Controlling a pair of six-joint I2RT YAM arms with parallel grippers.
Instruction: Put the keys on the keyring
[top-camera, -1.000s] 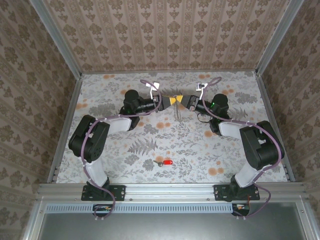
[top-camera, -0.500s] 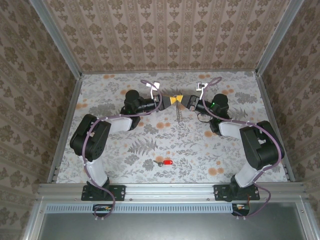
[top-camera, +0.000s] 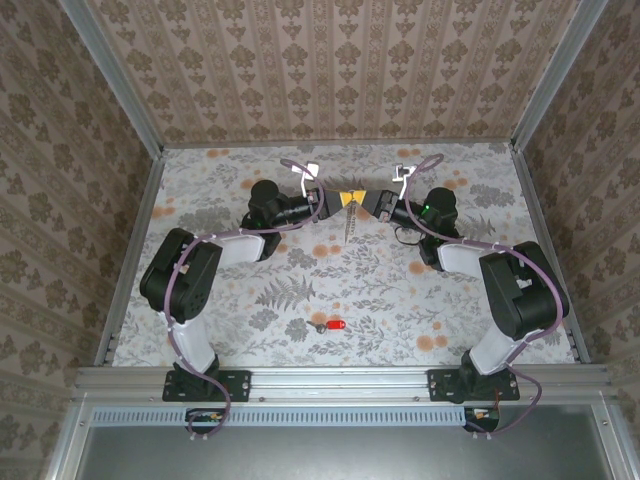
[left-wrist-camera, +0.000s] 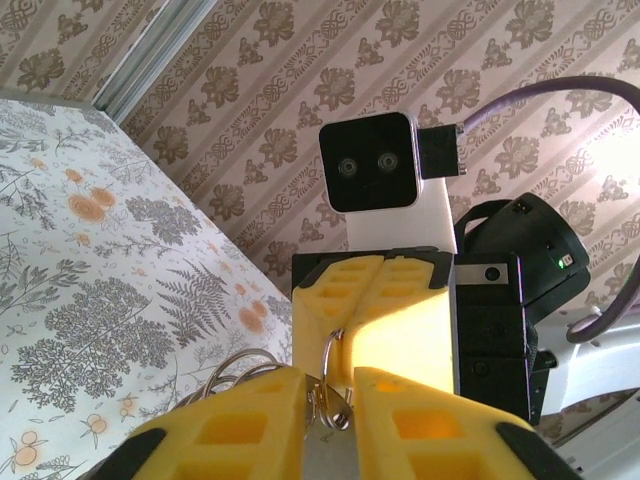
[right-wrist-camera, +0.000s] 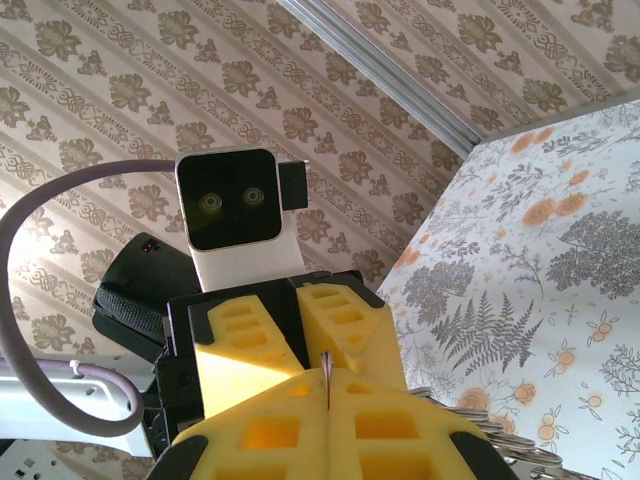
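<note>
The left claw (top-camera: 334, 203) and right claw (top-camera: 367, 204) are meeting at upper centre, the right pinching shut on the keyring (top-camera: 349, 218) and the left part open. The key (top-camera: 335, 327) is lying on the counter (top-camera: 250, 290) at lower centre, well apart.

The bench (top-camera: 250, 290) is pale grey, printed with darker grey ferns and leaves and scattered orange blossoms. The walls (top-camera: 340, 70) carry beige wallpaper with brown stripes and rows of brown floral medallions. The key (top-camera: 334, 327) at the near side has a bright red head and a silver blade. The jaws of both arms are yellow. The arms (top-camera: 180, 275) are black with pale grey links, and their cables (left-wrist-camera: 560, 88) are purple. The keyring (left-wrist-camera: 322, 398) is dull silver-grey. The wrist camera (left-wrist-camera: 368, 162) is white with a black face.
</note>
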